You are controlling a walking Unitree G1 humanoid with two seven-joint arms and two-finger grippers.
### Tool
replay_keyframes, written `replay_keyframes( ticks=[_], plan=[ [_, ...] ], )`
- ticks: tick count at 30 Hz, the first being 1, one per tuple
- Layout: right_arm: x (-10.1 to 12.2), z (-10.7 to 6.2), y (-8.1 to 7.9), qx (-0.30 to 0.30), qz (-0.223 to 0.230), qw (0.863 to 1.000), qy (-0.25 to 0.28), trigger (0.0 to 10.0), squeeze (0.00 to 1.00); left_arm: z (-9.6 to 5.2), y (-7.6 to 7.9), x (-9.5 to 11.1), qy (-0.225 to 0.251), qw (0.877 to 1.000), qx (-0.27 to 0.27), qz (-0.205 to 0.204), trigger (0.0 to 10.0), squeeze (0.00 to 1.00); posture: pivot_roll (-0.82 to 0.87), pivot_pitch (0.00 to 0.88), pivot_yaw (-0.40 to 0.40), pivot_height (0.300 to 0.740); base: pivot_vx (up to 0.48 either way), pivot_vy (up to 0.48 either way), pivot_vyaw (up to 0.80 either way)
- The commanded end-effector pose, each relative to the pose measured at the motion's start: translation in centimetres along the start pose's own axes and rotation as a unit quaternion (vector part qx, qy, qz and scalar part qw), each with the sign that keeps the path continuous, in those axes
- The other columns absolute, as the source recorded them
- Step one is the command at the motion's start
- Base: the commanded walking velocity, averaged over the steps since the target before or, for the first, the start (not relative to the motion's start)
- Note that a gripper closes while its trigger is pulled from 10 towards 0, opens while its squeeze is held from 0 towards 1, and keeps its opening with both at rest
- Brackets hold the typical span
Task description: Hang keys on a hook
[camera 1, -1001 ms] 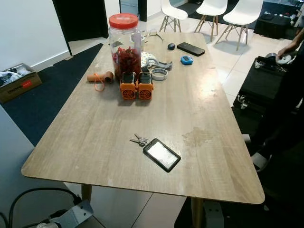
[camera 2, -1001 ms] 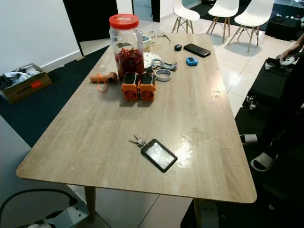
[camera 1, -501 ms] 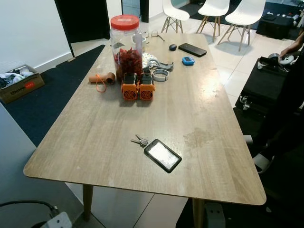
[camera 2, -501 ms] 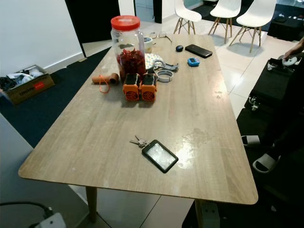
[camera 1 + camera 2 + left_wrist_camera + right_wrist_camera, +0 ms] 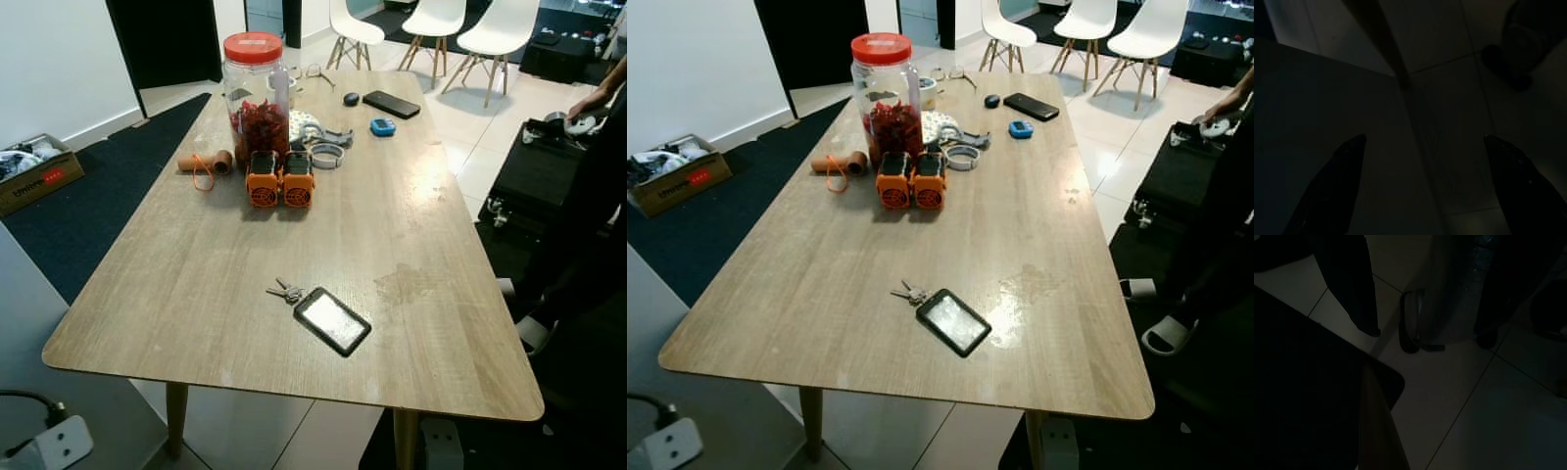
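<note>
A wooden table [image 5: 216, 264] carries a black card holder [image 5: 333, 320] lying flat near its front edge. Farther back stand two orange gadgets [image 5: 279, 181] side by side, just before a big jar [image 5: 254, 93] with a red lid. White chairs [image 5: 431, 24] stand beyond the far end.

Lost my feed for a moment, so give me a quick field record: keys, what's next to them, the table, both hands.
keys: flat on the table near its front edge
neighbour: black card holder, touching the keys, on their right
further back: red-lidded jar, two orange units
left hand: hangs low over the floor, fingers apart
right hand: hangs idle
</note>
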State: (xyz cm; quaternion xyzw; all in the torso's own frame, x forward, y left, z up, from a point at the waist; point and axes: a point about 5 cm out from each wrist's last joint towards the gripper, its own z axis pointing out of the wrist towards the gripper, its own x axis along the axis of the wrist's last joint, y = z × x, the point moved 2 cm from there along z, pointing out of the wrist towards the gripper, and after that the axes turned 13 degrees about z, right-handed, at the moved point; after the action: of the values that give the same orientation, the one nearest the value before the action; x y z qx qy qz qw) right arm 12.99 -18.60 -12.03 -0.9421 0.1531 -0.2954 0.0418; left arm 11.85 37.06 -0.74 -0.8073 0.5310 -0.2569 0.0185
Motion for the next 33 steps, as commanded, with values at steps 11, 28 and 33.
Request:
replay_keyframes(
  ticks=[11,28,33],
  plan=[
    [-0.5,-0.2,0.5,-0.003,0.007,1.0,-0.005,10.0,0.0,-4.0,-4.6,1.5,0.079,0.997,-0.004,-0.015,10.0,0.0,0.08,0.029,0.002,0.74,0.0,0.0,0.0],
    [-0.4,-0.1,0.2,-0.001,0.006,1.0,-0.006,10.0,0.0,-6.1,-6.7,6.4,0.247,0.968,-0.003,-0.048,10.0,0.0,0.09,0.03,-0.001,0.74,0.0,0.0,0.0],
    [-0.3,-0.1,0.1,0.0,0.004,1.0,-0.006,10.0,0.0,-6.7,-6.2,6.5,0.246,0.968,-0.033,-0.045,10.0,0.0,0.09,0.026,-0.003,0.74,0.0,0.0,0.0]
  ],
)
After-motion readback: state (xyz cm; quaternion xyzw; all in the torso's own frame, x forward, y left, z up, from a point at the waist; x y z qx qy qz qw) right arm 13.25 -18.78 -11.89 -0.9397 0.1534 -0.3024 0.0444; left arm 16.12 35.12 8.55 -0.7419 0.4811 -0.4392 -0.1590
